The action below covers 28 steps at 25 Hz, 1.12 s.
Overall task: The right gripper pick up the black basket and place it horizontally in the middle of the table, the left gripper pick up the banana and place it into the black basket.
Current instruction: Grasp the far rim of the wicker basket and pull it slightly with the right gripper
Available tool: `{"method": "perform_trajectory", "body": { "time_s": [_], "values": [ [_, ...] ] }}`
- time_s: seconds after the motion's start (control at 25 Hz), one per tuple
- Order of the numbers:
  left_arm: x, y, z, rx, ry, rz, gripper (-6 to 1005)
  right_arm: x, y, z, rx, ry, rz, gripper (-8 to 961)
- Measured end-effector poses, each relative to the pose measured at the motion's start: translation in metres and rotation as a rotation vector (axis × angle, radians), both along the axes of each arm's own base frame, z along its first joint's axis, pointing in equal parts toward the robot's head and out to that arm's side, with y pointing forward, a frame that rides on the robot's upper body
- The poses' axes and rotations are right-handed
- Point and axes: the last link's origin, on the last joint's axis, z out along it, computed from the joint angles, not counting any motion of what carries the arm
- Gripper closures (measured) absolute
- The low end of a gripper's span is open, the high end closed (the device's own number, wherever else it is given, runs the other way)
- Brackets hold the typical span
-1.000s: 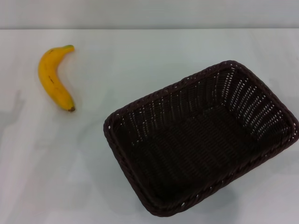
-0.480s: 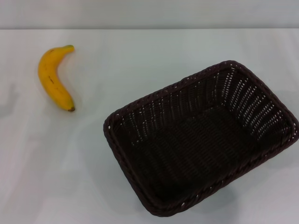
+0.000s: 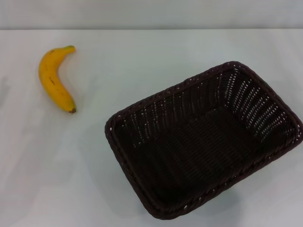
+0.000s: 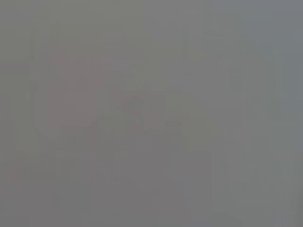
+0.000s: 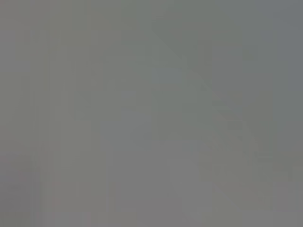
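Observation:
The black basket (image 3: 203, 142) sits on the white table (image 3: 142, 56) at the right front, turned at an angle, open side up and empty. The banana (image 3: 55, 78) lies on the table at the far left, its greenish stem pointing away from me and its dark end toward me. Banana and basket are well apart. Neither gripper shows in the head view. Both wrist views show only a plain grey blur with no object or finger in it.
The table's far edge (image 3: 151, 29) runs along the top of the head view, with a grey wall behind it. A faint shadow lies at the table's left edge (image 3: 4, 90).
The faint shadow on the table at the far left has shifted further toward the left edge. Banana and basket have not moved.

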Motion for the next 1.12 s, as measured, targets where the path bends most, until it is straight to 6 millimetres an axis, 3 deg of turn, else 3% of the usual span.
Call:
{"method": "perform_trajectory", "body": {
  "time_s": [0.28,0.52,0.84,1.12],
  "values": [
    [-0.003,0.001,0.005,0.004,0.004,0.013,119,-0.023,0.028,0.018,-0.249,-0.026,0.02,87],
    [-0.007,0.003,0.01,0.005,0.011,0.029,119,-0.055,0.046,0.048,-0.401,-0.061,-0.013,88],
    [-0.01,0.003,0.016,0.012,0.017,0.036,119,-0.115,0.064,0.087,-0.632,-0.184,-0.233,88],
    [-0.015,0.004,0.018,0.018,0.004,0.066,120,-0.169,0.065,0.092,-0.848,-0.317,-0.422,89]
  ]
}}
